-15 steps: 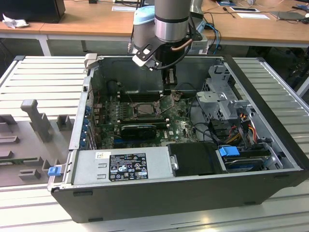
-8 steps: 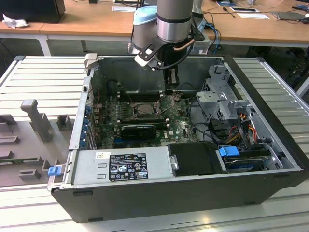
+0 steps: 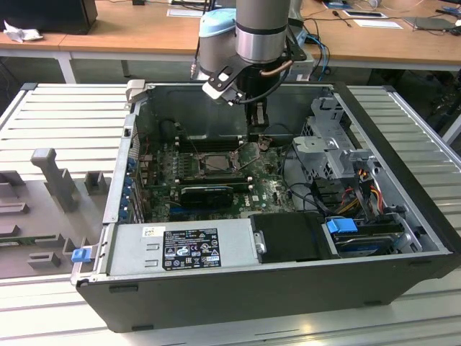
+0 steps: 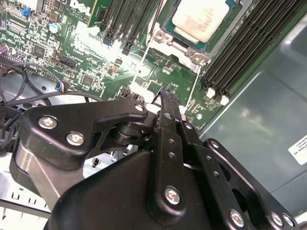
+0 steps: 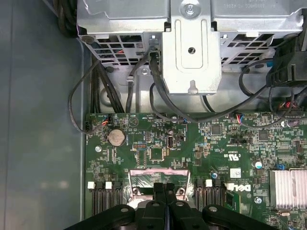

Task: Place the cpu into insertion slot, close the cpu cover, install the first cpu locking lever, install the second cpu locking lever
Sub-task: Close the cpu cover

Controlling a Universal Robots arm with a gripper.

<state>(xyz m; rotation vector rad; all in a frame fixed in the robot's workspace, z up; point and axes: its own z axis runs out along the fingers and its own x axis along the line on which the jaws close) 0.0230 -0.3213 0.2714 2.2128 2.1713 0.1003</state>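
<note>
- Though hard to make out in the exterior view, seemingly a raised cpu cover (image 3: pixel 250 153) at the insertion slot's (image 3: pixel 215 163) edge on the exterior view's right, gripper (image 3: pixel 258 138) just above it.
- In the second wrist view: cpu (image 4: pixel 199 18) seated in the slot, uncovered; gripper pinched fully together, holding nothing.
- In the first wrist view: same narrow pinch beside the cover's frame.
- Likely in hand: closing the cover; calls for pressing that plate down flat.

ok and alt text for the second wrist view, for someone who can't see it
A black metal pincer, its fingers pressed together, hangs in the foreground over a green circuit board. Beyond its tip, a pale silvery-beige square cpu chip sits in its metal-rimmed socket, with long black memory slots on either side.
</note>
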